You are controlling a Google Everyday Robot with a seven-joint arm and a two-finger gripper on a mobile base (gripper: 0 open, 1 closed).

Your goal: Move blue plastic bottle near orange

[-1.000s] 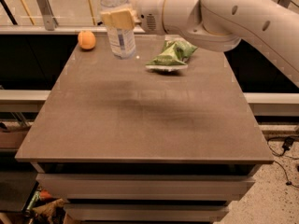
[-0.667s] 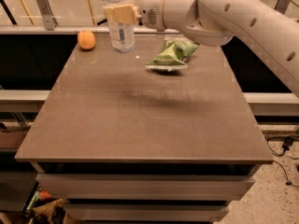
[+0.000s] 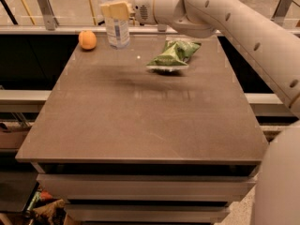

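Clamping the clear, pale-labelled blue plastic bottle (image 3: 117, 33), the gripper (image 3: 116, 9) hangs near the orange (image 3: 87, 40).

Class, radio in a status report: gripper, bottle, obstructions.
Gripper shut on blue plastic bottle, far end of table. Bottle upright, right of orange, not touching. Green snack bag farther right, not between.

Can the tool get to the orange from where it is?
Likely yes: the tool, at the far edge of the table, is close beside the orange, nothing between. But it's shut on the blue plastic bottle.
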